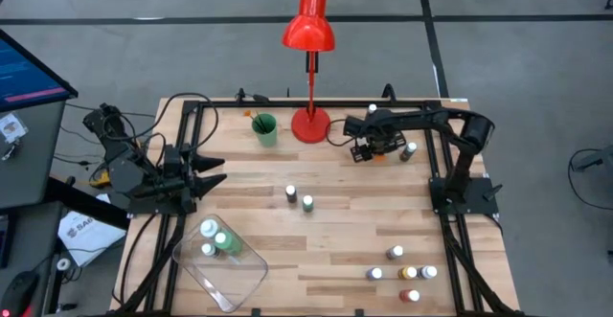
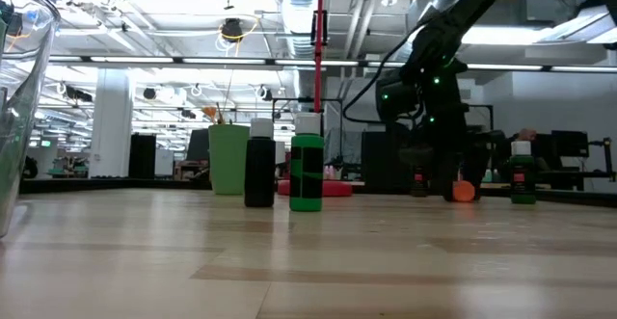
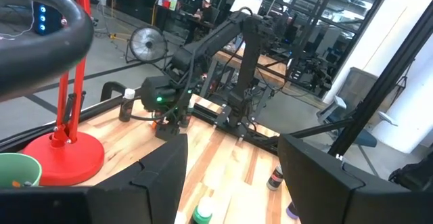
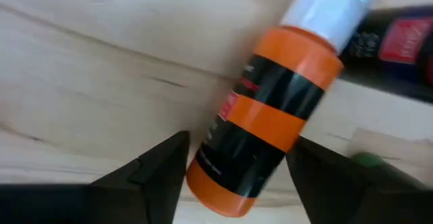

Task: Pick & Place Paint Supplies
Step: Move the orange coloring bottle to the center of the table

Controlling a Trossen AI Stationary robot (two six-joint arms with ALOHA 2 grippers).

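High view: right gripper works at the far edge of the table near the red lamp. Left gripper waits at the left edge, fingers spread, nothing between them. Clear tray holds bottles; two bottles stand mid-table, a cluster sits near right.

Low view: black bottle and green bottle stand upright before the green cup.

Left wrist view: distant right arm bends over its work.

Right wrist view: orange bottle lies on its side between the right gripper's open fingers, not clamped, probably lined up for a grasp. Label print unreadable.
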